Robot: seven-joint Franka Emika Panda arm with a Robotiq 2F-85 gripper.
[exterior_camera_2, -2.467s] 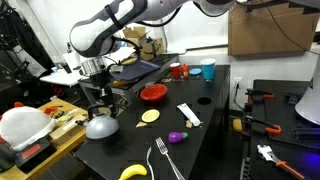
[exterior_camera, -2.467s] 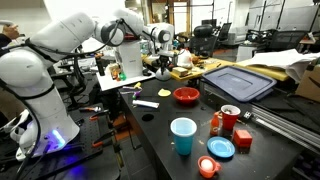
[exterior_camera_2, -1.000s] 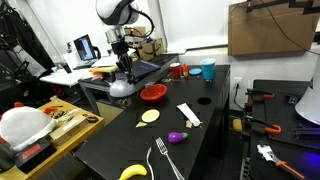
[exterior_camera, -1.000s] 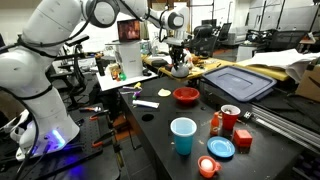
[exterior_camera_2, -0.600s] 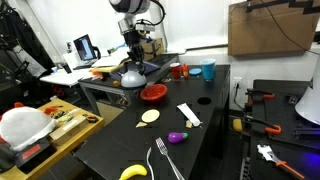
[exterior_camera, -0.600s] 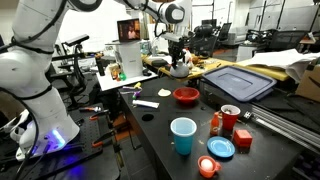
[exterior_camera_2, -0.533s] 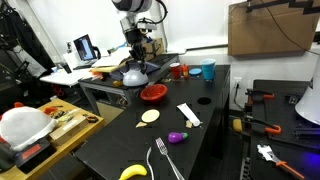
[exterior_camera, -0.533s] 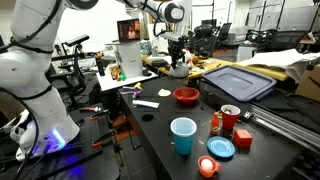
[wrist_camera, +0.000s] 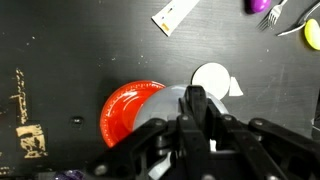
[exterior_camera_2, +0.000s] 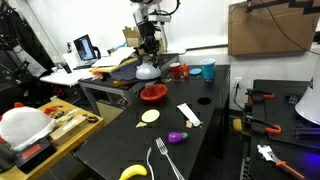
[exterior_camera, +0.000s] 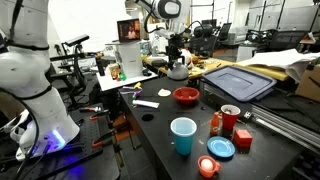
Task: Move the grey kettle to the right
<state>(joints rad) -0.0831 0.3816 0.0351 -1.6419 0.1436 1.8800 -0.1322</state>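
The grey kettle (exterior_camera_2: 147, 71) is a squat grey dome with a dark top handle. It hangs in the air under my gripper (exterior_camera_2: 147, 57), above the black table (exterior_camera_2: 200, 135) near the red bowl (exterior_camera_2: 153, 93). In an exterior view the kettle (exterior_camera: 178, 70) is at the far end of the table. In the wrist view my gripper (wrist_camera: 196, 110) is shut on the kettle's handle, the grey dome (wrist_camera: 160, 108) shows beneath the fingers, and the red bowl (wrist_camera: 125, 108) lies below it.
A blue cup (exterior_camera: 183, 135), red cups (exterior_camera: 229, 117), a blue lid (exterior_camera: 221, 148) and a large grey-blue bin lid (exterior_camera: 238, 80) are on the table. A white strip (exterior_camera_2: 188, 115), flat cream disc (exterior_camera_2: 149, 116), purple eggplant (exterior_camera_2: 177, 137), fork (exterior_camera_2: 166, 160) and banana (exterior_camera_2: 133, 172) lie nearer the front.
The gripper has carried the kettle up from the end of the black table and moved it over the black table beside the red bowl.
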